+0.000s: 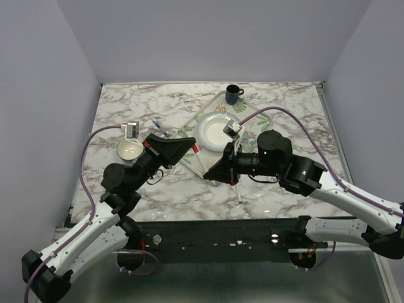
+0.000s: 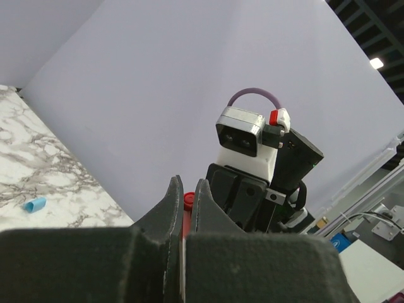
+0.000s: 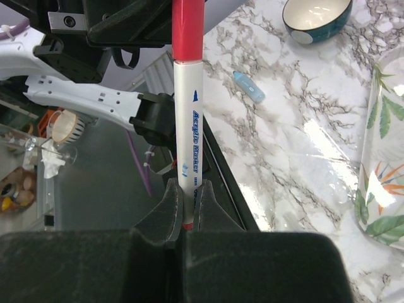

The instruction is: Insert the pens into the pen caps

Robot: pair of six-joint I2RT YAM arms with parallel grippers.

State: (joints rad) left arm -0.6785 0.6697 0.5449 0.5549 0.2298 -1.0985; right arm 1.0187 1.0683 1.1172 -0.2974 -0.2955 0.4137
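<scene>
My right gripper [image 3: 187, 191] is shut on the lower end of a slim white marker [image 3: 189, 120]. A red cap [image 3: 188, 28] sits on the marker's far end. My left gripper [image 2: 187, 189] is shut on that red cap [image 2: 188, 201]. In the top view both grippers meet above the table's middle, left gripper [image 1: 188, 147] and right gripper [image 1: 213, 169], with the marker [image 1: 201, 161] spanning between them. A light-blue cap [image 3: 249, 86] lies on the marble and shows in the left wrist view too [image 2: 35, 204]. A thin pen [image 1: 240, 202] lies near the front edge.
A clear leaf-patterned tray [image 1: 196, 120] holds a white plate [image 1: 213, 129]. A dark mug [image 1: 233, 95] stands at the back. A small bowl [image 1: 130, 149] sits at the left, and another pen [image 1: 161, 129] lies beside it.
</scene>
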